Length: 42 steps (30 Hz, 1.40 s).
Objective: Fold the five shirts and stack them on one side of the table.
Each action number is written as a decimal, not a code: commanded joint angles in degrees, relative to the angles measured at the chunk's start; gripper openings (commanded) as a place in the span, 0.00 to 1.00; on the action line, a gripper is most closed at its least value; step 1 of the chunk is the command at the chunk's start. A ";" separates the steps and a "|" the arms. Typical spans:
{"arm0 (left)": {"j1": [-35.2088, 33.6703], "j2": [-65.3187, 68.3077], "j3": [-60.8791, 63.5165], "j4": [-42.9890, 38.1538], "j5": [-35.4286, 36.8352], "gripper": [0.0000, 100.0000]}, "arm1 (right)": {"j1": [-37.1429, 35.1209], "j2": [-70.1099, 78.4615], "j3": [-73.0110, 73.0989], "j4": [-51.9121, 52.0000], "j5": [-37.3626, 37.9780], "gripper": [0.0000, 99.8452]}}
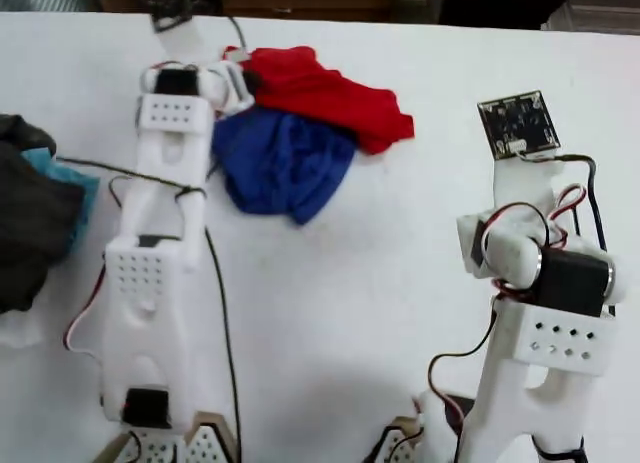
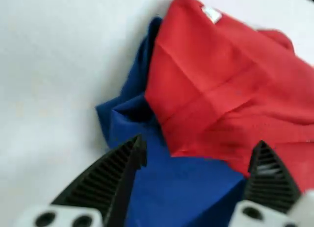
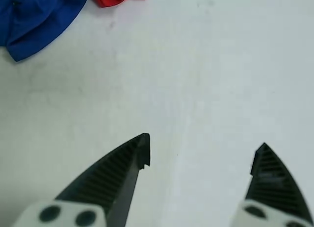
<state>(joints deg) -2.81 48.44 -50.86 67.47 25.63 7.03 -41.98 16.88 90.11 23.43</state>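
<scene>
Where the white table (image 1: pixel 350 283) runs out at the left edge of the high view, a dark shirt (image 1: pixel 25 223) lies in a crumpled heap. A teal shirt (image 1: pixel 78 188) peeks out from under its right side. Just beside them the left arm (image 1: pixel 160 233) stretches away across the table towards its far edge.

Its wrist view shows the left gripper (image 2: pixel 200 147) with fingers spread wide over the blue shirt (image 2: pixel 171 188), near where the red shirt (image 2: pixel 221 89) overlaps it (whether the tips touch the cloth, I cannot tell). Neither of these two shirts is folded. In the high view the blue shirt (image 1: pixel 280 163) sits bunched near the middle of the table, with the red shirt (image 1: pixel 320 93) draped over its far side and trailing to the right.

A small white label (image 2: pixel 212 14) is sewn at one edge of the red shirt, and any print on it is too blurred to read.

Further right, well apart from the shirts, the right arm (image 1: pixel 540 283) stands over bare table. The right gripper (image 3: pixel 204 143) also has its fingers spread, with only table surface between them.
</scene>
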 commanded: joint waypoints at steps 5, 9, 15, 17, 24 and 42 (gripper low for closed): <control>2.11 5.80 2.42 -4.57 -11.34 0.26 | -0.13 -0.13 -0.18 0.92 0.09 0.33; 1.76 9.49 2.07 -1.32 -22.59 0.01 | -0.13 -0.13 -0.18 1.19 0.09 0.33; -2.55 9.67 -9.63 13.01 -22.51 0.03 | -0.13 -0.13 -0.18 1.19 0.09 0.33; -3.25 9.67 -15.78 22.33 -26.64 0.03 | -0.22 -0.13 -0.18 1.10 0.09 0.33; -14.15 6.24 -16.75 34.90 -41.58 0.03 | -0.40 -0.13 -0.18 0.92 0.09 0.33; -44.75 -19.87 19.12 34.02 -72.79 0.09 | -12.00 0.84 -0.09 -2.68 -5.36 0.33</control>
<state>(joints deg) -46.68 32.09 -32.75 101.05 -45.23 -0.09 -41.98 17.05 90.29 21.32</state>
